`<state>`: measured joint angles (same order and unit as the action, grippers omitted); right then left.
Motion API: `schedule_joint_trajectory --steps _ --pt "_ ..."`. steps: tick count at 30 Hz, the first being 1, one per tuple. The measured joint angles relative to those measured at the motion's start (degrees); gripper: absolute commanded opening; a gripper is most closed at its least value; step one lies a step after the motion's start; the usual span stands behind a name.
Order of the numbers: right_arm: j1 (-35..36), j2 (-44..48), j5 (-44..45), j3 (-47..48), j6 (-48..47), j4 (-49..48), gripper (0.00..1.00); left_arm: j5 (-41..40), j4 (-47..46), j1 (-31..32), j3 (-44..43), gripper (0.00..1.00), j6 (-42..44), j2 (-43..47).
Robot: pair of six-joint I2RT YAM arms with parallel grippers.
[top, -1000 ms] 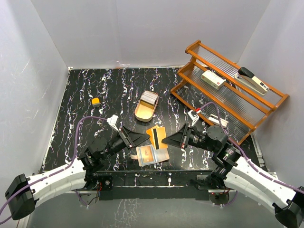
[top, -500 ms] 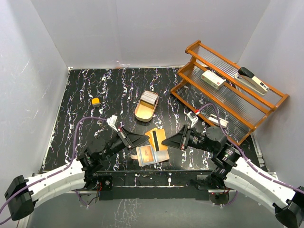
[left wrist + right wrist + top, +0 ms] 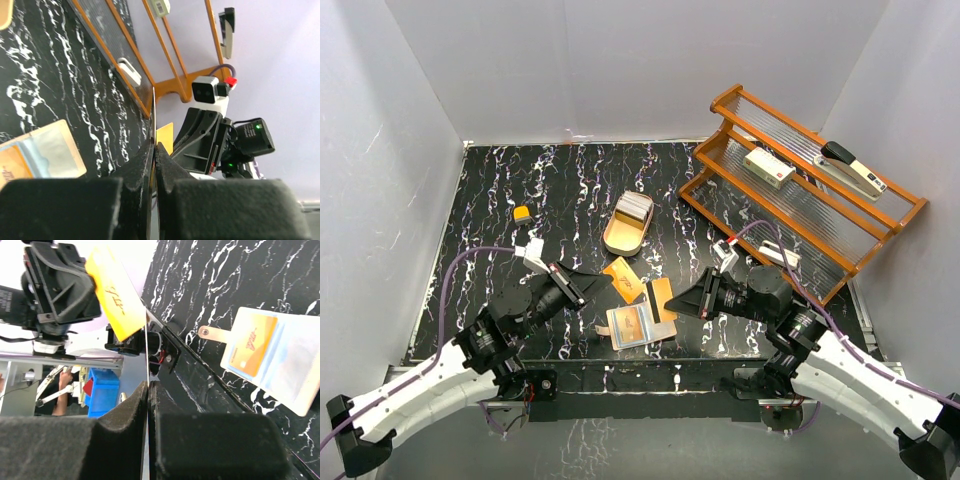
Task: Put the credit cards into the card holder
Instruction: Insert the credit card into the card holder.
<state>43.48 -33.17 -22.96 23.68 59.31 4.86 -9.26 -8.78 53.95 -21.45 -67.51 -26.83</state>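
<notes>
My left gripper [image 3: 608,284] is shut on an orange credit card [image 3: 623,279] and holds it above the table; it is edge-on in the left wrist view [image 3: 154,117]. My right gripper [image 3: 672,299] is shut on a second orange card with a black stripe [image 3: 659,299], edge-on in the right wrist view [image 3: 146,340]. The tan card holder [image 3: 636,327] lies open on the table below both cards, with an orange card in one slot [image 3: 252,346]. It also shows in the left wrist view [image 3: 40,152]. Pale cards [image 3: 634,206] lie stacked in the gold tray.
A gold oval tray [image 3: 617,238] stands behind the cards. A wooden slatted rack [image 3: 790,200] at the right holds a white box with a red mark [image 3: 768,167], a stapler [image 3: 853,170] and a small white object [image 3: 779,254]. A small orange object [image 3: 522,213] lies at the left.
The left gripper has pulled back to the left and lifted one orange card away from the striped card. The right gripper has shifted slightly nearer with the striped card.
</notes>
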Motion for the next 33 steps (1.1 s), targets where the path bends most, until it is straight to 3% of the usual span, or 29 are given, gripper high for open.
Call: schedule_joint_trajectory --steps 8,12,22,29,33 --pt "0.0 -2.0 5.2 0.5 -5.6 6.6 0.0 -2.1 14.4 0.0 -10.7 0.0 5.2 -7.0" --pt "0.0 -7.0 7.2 0.5 -9.7 7.7 0.0 -0.7 17.2 0.0 -11.5 0.0 6.1 -13.2" --pt "0.0 -19.7 8.0 0.5 -16.3 7.2 0.0 8.2 16.5 -3.3 -8.4 0.0 6.7 -26.0" --pt "0.0 -23.1 9.3 0.4 -18.7 6.9 0.0 19.9 10.8 -11.2 -5.3 0.0 7.7 -31.4" --pt "0.0 -23.7 10.7 -0.4 -18.9 6.7 0.0 24.3 8.4 -12.7 -4.9 0.0 8.4 -35.5"
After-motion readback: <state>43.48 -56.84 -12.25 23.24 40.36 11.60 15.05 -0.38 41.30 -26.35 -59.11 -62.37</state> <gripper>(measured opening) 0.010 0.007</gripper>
